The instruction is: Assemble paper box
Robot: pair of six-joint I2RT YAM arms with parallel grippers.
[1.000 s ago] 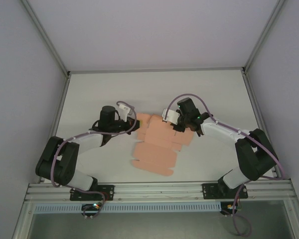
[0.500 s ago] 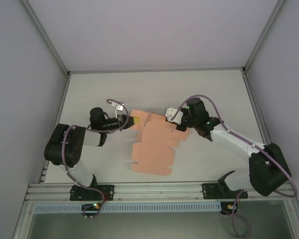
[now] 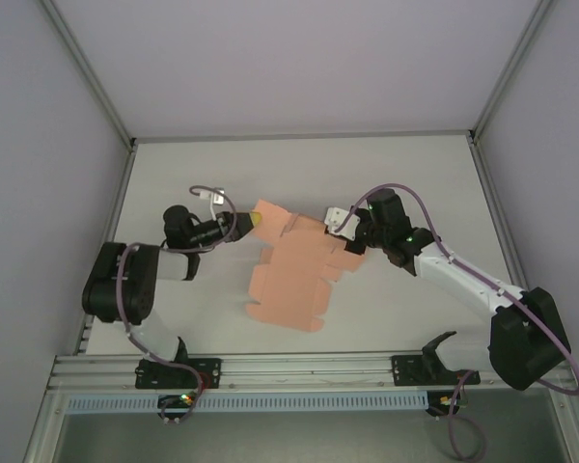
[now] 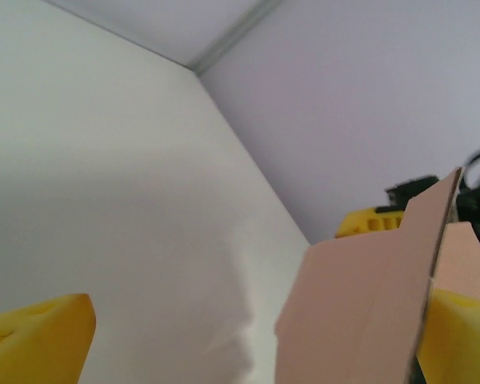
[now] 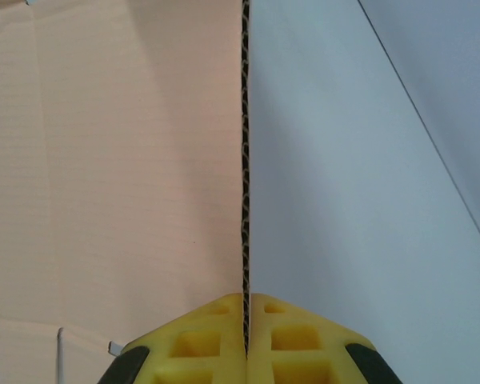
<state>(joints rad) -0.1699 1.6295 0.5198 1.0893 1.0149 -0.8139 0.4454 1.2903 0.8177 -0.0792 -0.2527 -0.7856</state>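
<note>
Your box (image 3: 294, 275) is a flat die-cut sheet of salmon-pink corrugated card with flaps and tabs. It lies mid-desk (image 3: 415, 174), long axis near to far, near end swung slightly left. Your right hand (image 5: 246, 308) pinches its far-right edge between yellow foam pads, the fluting edge-on. Your left hand (image 3: 243, 224) gapes wide at the far-left corner, a raised flap just beside one pad (image 4: 458, 336).

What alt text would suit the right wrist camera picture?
The right gripper, with yellow fingertips, pinches the paper box, a salmon-pink card sheet whose edge runs straight up the middle. Its face spreads to the left, and the pale table lies to the right.
</note>
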